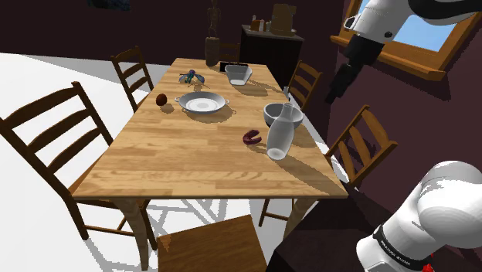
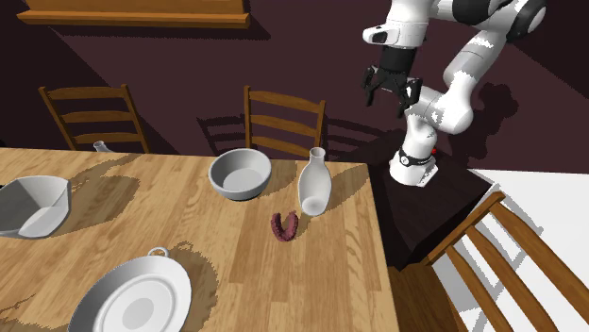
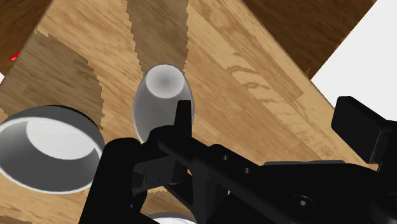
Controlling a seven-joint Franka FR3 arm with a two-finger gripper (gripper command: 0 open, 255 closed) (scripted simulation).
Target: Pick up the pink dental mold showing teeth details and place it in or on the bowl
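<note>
Grained wooden table (image 1: 193, 154), curved mold (image 2: 286, 226), round bowl (image 2: 236, 191)

DINNER TABLE: A wooden dining table (image 1: 193, 158) runs from the lower middle of the shoulder view up toward its top centre. Near the table's right edge sits a grey bowl (image 1: 276, 113), with an upright white bottle-shaped vase (image 1: 281, 133) in front of it. A dark pink dental mold (image 1: 251, 138) lies just left of the vase. At mid-frame rests a round white dish with two small handles (image 1: 204, 103), with a dark brown egg-shaped object (image 1: 161, 100) to its left. Farther up lie a small blue object (image 1: 191, 77) and a white rectangular dish (image 1: 238, 74).
</note>
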